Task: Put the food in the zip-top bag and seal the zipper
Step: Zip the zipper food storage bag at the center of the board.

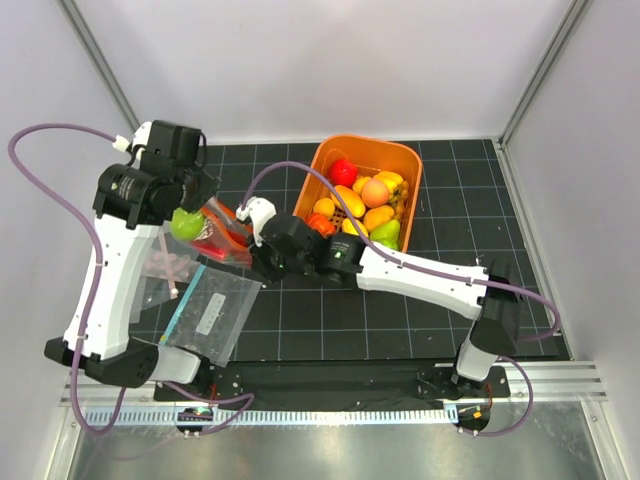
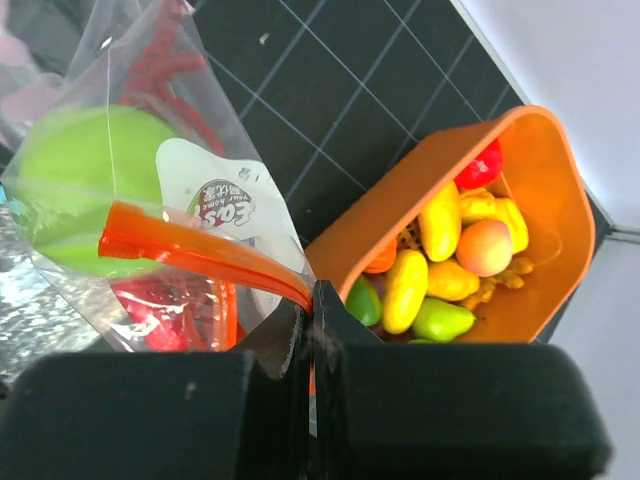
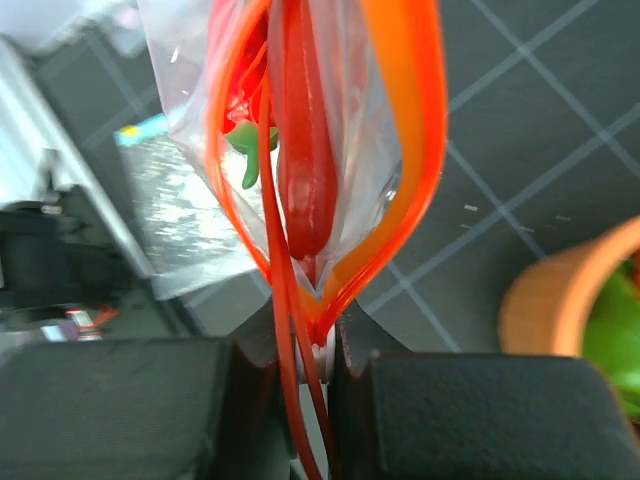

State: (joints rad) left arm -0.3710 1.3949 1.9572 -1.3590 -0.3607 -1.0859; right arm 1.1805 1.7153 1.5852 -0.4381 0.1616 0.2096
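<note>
The clear zip-top bag (image 1: 215, 232) hangs between both grippers above the mat. It holds the light-green fruit (image 1: 184, 223) and the red pepper (image 1: 228, 238). My left gripper (image 1: 200, 212) is shut on one end of the red-orange zipper (image 2: 200, 250); the fruit (image 2: 85, 180) and the pepper (image 2: 160, 300) show through the plastic. My right gripper (image 3: 322, 325) is shut on the other end of the zipper (image 3: 420, 150). There the two halves of the strip bow apart around the pepper (image 3: 305, 170).
An orange basket (image 1: 330, 160) of yellow, orange, red and green toy produce stands right of the bag and shows in the left wrist view (image 2: 545, 170). A flat clear bag with a teal strip (image 1: 215, 315) lies on the black grid mat below the held bag.
</note>
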